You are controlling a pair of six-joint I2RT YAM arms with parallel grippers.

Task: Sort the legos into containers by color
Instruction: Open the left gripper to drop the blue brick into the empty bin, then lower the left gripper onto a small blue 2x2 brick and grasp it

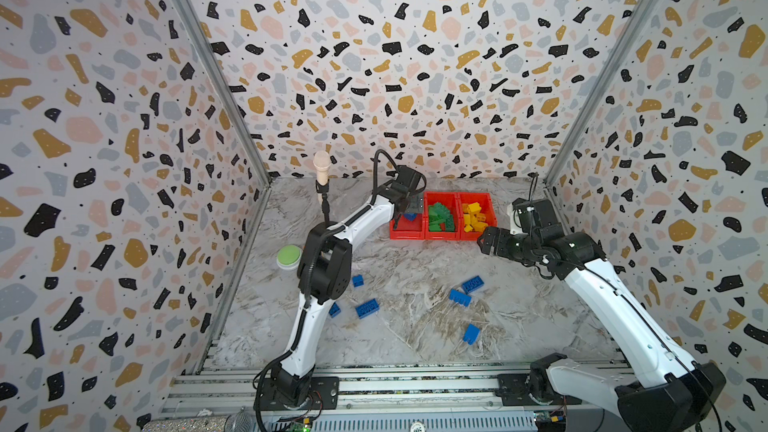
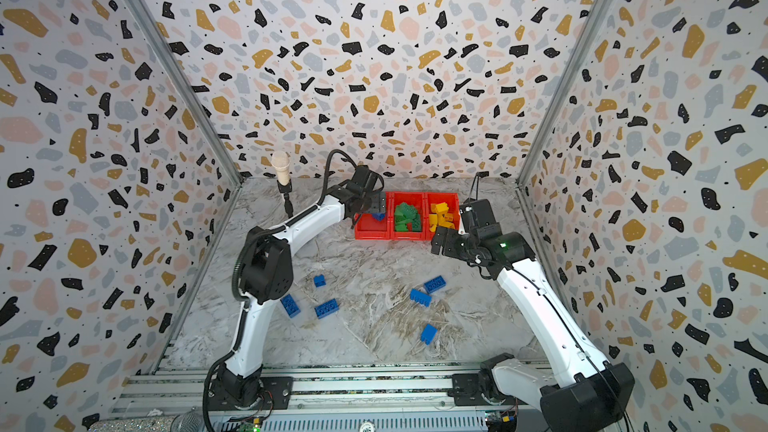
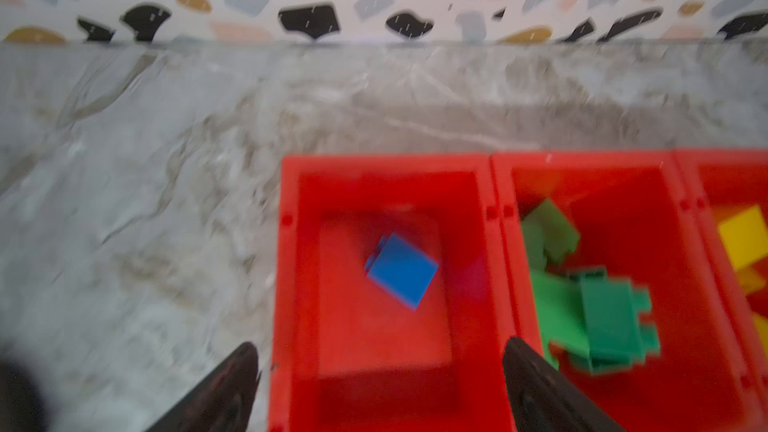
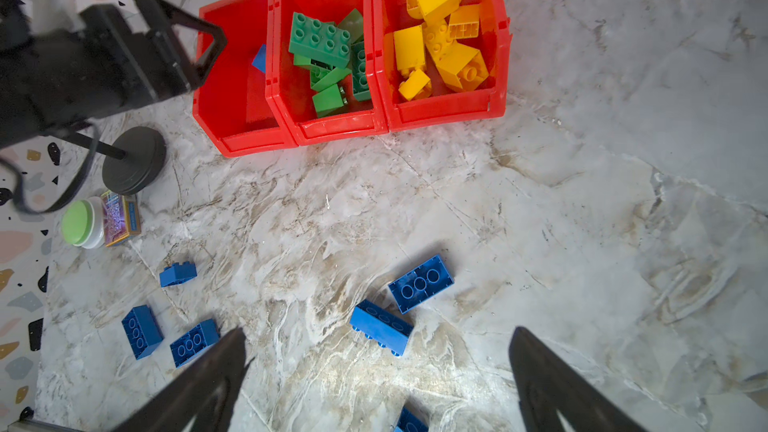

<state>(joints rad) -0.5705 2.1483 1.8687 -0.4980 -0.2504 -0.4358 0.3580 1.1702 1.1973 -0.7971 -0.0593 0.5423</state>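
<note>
Three red containers stand joined in a row at the back of the table in both top views. The left one (image 1: 406, 235) holds a single blue lego (image 3: 402, 271). Green legos (image 1: 441, 216) fill the middle one and yellow legos (image 1: 475, 214) the right one. My left gripper (image 3: 380, 342) hangs open over the left container, with nothing between its fingers and the blue lego below them. Several blue legos lie loose on the table, among them a pair (image 1: 472, 284) near the middle and one (image 1: 471, 333) nearer the front. My right gripper (image 1: 486, 243) hovers open and empty just right of the containers' front.
A round green button (image 1: 289, 256) and a small patterned box (image 4: 120, 218) sit at the left, behind my left arm. A microphone on a stand (image 1: 322, 168) rises at the back left. Patterned walls close in the table on three sides.
</note>
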